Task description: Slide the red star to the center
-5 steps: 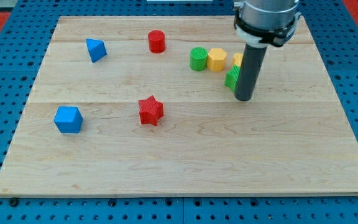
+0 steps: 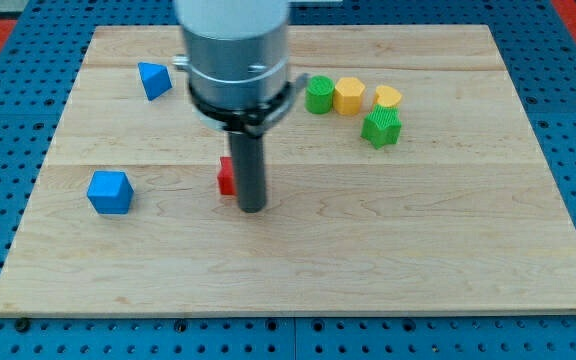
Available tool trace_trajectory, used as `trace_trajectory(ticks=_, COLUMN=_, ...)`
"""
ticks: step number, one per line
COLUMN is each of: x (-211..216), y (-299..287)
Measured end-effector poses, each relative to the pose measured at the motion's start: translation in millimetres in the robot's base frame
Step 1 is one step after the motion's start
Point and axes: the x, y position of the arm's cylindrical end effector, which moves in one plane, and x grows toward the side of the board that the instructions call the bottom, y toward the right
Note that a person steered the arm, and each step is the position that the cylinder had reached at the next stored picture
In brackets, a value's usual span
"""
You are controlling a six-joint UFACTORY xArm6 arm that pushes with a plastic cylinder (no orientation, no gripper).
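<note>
The red star (image 2: 227, 177) lies left of the board's middle, mostly hidden behind my rod; only its left edge shows. My tip (image 2: 252, 208) rests on the board just to the star's right and slightly below it, seemingly touching it. The arm's grey body covers the upper middle of the board.
A blue cube (image 2: 109, 192) sits at the left. A blue triangular block (image 2: 153, 79) sits at the top left. A green cylinder (image 2: 319, 95), a yellow hexagon (image 2: 349, 95), a yellow block (image 2: 388, 96) and a green star-like block (image 2: 381, 127) cluster at the upper right. The wooden board (image 2: 298, 270) lies on a blue pegboard.
The rod has moved from beside the green block at the right to the red star's right side. The arm's body now hides the red cylinder. The red star has shifted slightly left; the other visible blocks look unmoved.
</note>
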Motion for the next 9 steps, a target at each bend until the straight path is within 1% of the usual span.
trace_trajectory(ticks=1, x=1.0, y=-23.9)
trace_trajectory(ticks=2, x=-11.5, y=-40.1)
trace_trajectory(ticks=3, x=-23.9, y=-15.9)
trace_trajectory(ticks=4, x=-8.2, y=35.2)
trace_trajectory(ticks=5, x=1.0, y=4.6)
trace_trajectory(ticks=6, x=1.0, y=-37.0)
trace_trajectory(ticks=7, x=-14.7, y=-47.0)
trace_trajectory(ticks=8, x=-39.3, y=-42.1)
trace_trajectory(ticks=9, x=-43.0, y=13.9)
